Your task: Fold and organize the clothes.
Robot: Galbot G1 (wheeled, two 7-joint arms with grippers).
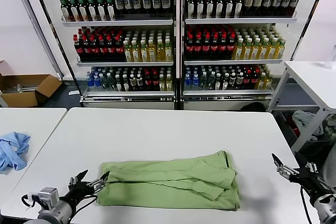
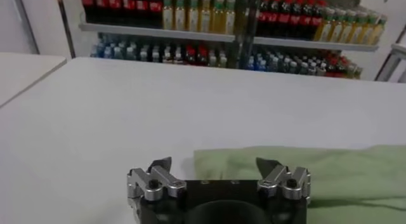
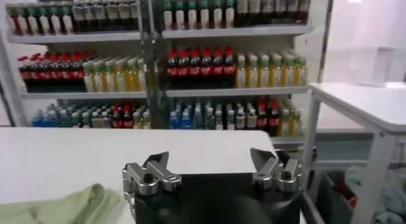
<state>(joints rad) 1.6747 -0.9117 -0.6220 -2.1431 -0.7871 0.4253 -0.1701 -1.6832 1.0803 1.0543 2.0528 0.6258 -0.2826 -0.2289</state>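
Shirt (image 1: pixel 170 181) lies folded into a band on the near desk (image 1: pixel 157 129), with the left hand (image 1: pixel 90 181) wide at its left edge and the right hand (image 1: pixel 283 170) wide beside its right end, so the next fold probably needs level, matched grips.

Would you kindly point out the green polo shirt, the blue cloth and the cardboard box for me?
green polo shirt (image 1: pixel 168 182): head view, middle of the folded body.
blue cloth (image 1: pixel 11 149): head view, centre of the crumpled heap.
cardboard box (image 1: pixel 23 88): head view, its front wall.
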